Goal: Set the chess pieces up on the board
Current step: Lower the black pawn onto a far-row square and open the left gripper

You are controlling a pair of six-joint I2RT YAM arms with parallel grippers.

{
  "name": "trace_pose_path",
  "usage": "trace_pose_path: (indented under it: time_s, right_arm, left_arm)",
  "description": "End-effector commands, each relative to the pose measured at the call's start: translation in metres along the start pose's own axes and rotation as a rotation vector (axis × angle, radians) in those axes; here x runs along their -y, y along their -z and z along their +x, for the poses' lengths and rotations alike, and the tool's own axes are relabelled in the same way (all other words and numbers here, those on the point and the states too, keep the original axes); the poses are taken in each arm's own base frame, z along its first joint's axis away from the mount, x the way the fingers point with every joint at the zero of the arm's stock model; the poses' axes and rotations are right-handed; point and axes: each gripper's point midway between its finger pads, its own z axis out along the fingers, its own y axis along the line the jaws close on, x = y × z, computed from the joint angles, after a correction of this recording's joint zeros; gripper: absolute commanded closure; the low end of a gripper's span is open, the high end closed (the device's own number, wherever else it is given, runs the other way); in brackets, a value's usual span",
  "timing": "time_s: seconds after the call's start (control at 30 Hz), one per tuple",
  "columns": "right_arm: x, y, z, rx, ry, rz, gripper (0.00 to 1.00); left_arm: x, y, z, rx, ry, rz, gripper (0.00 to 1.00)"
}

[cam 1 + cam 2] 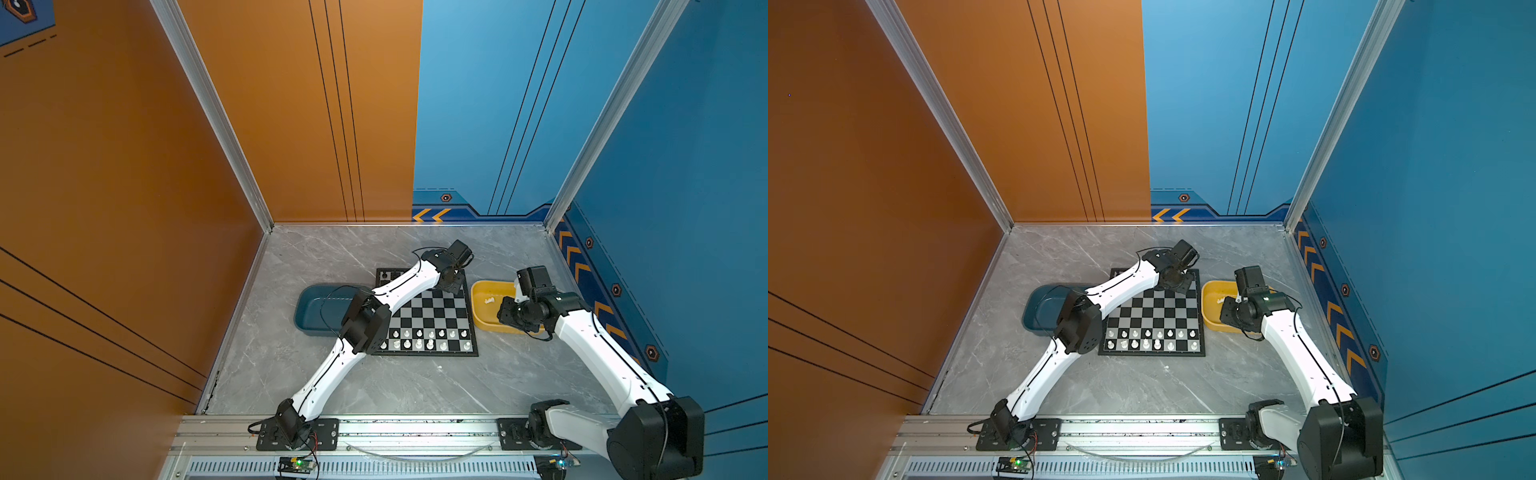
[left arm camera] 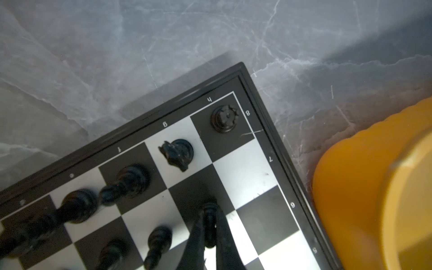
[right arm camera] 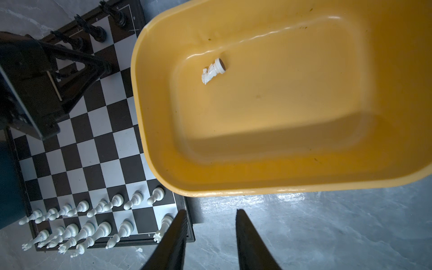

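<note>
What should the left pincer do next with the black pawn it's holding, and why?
Probably lower the black pawn straight down and release: the left pincer is shut on it over a bare dark square of the board, beside a standing pawn.

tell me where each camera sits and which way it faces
Top views: high up, looking down on board, teal tray, yellow tray; left arm, right arm show.
Left wrist: over the board's far corner, facing down; its fingers pinch a black piece.
Right wrist: by the yellow tray, facing down into it; its open fingers show.
Shared: both wrist views show board and yellow tray.
</note>
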Motion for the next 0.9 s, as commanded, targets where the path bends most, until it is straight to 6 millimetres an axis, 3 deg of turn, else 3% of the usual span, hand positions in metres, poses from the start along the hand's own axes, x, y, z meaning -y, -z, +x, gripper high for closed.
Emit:
trace_pose_path:
  time_s: [0.0,0.87]
  right_arm:
    - [0.0064,0.0005,0.0080,-0.022,-0.001,0.014,0.62]
    - [0.0056,-0.0013,0.0063,-0.026,0.000,0.013,0.63]
  left_arm:
    - [-0.0121,-0.0079,-0.0027,0.005,0.001,-0.036,1.00]
    - [-0.0075,-0.0062,-0.0048,0.005,-0.005,-0.005,0.77]
